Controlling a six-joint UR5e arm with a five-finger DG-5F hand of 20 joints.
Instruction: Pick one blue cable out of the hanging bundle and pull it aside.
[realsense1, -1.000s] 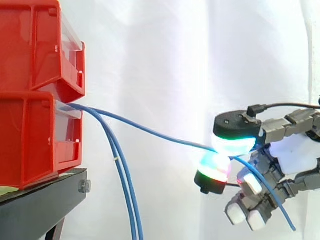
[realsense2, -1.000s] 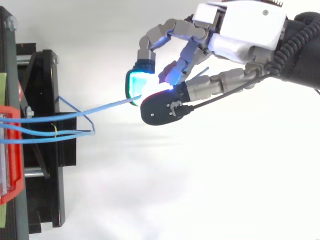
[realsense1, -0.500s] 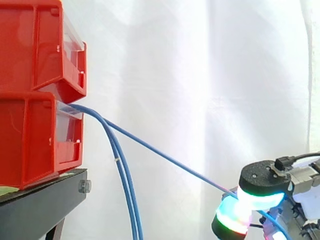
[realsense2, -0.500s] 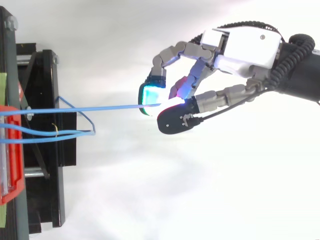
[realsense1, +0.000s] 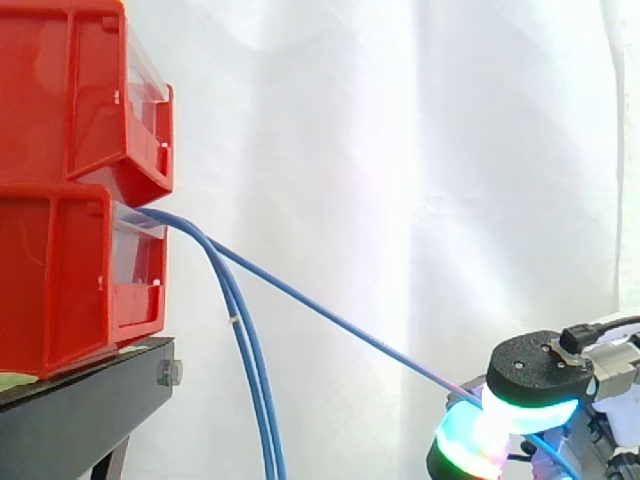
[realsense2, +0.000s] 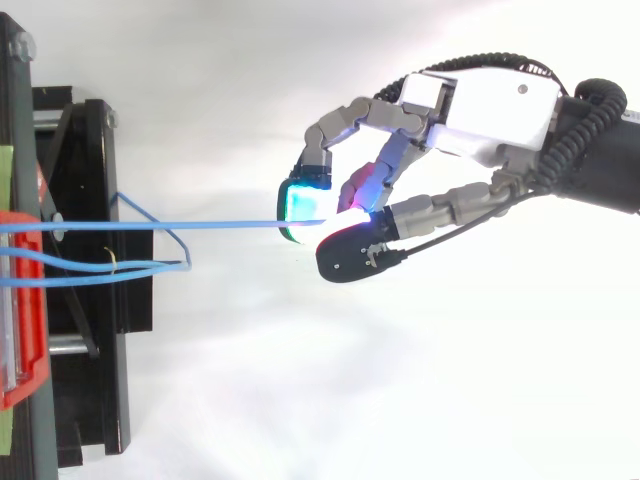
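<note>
Hand (realsense2: 485, 95) pinches one blue cable (realsense2: 200, 225) between curled fingertips, taut from the hand back to the red bins (realsense1: 60, 250), well apart from the hanging bundle (realsense1: 252, 370); task looks nearly done.

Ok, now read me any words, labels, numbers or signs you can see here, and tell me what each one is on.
No text can be read anywhere.
The red bins, the black stand, the hand and the blue cable it pinches show no legible print.
The pale strip at the stand's edge is too small to tell whether it bears any writing.
</note>
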